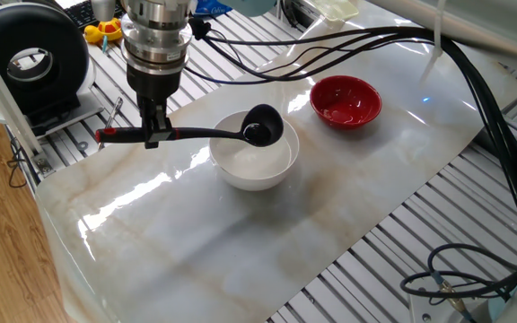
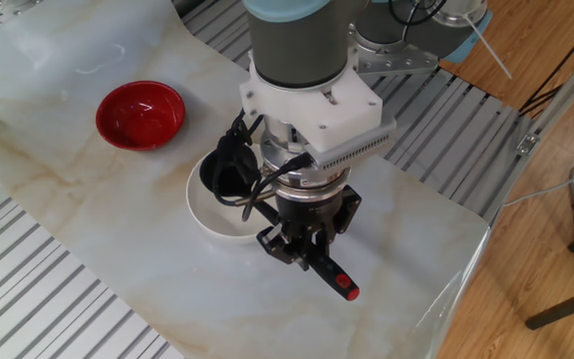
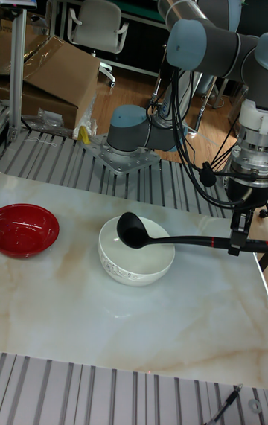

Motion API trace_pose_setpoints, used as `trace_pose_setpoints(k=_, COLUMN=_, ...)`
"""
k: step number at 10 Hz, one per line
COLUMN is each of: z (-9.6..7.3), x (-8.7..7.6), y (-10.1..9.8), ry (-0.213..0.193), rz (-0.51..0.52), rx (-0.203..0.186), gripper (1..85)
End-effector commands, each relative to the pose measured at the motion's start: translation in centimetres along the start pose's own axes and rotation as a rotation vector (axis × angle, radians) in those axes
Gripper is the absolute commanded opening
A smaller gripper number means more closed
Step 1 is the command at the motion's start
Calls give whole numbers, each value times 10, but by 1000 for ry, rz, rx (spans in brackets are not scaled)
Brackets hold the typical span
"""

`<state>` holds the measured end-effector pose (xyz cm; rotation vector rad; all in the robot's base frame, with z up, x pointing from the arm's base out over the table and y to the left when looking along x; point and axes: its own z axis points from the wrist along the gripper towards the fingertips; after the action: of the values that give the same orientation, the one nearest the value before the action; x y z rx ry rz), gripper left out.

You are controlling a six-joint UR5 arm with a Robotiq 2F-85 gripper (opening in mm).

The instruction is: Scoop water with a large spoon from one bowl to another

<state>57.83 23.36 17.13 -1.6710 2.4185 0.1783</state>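
Observation:
My gripper (image 1: pixel 155 135) (image 2: pixel 307 251) (image 3: pixel 236 243) is shut on the red-tipped end of the large spoon's (image 1: pixel 205 133) (image 3: pixel 179 241) black handle, holding it level. Its deep black scoop (image 1: pixel 262 124) (image 2: pixel 223 170) (image 3: pixel 132 230) hangs above the far rim of the white bowl (image 1: pixel 254 161) (image 2: pixel 212 214) (image 3: pixel 136 257). Water in the white bowl (image 1: pixel 257 160) shows only as faint glints. The red bowl (image 1: pixel 346 101) (image 2: pixel 140 115) (image 3: pixel 26 229) sits apart on the marble sheet, beyond the scoop. Whether the scoop holds water is not discernible.
A black round device (image 1: pixel 30 58) stands at the back left of the slatted table. Thick black cables (image 1: pixel 474 81) run along the right side. A yellow object (image 1: pixel 106 31) lies behind the arm. The marble sheet's edge (image 2: pixel 446 289) is close to the handle tip.

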Motion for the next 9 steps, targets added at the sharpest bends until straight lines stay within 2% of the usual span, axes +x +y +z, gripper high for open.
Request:
trace_pose_setpoints(k=1, z=-2, x=-2, y=2, ry=-9, rz=10, rx=-9, gripper=13)
trace_pose_setpoints(k=5, z=-3, x=-4, y=4, ry=-14, rz=12, rx=-18, gripper=13)
trace_pose_setpoints(k=7, z=-3, x=-2, y=1, ry=-7, rz=9, rx=-7, gripper=13)
trace_pose_setpoints(k=9, z=-3, x=-6, y=0, ry=-21, rz=25, rx=-3, gripper=13)
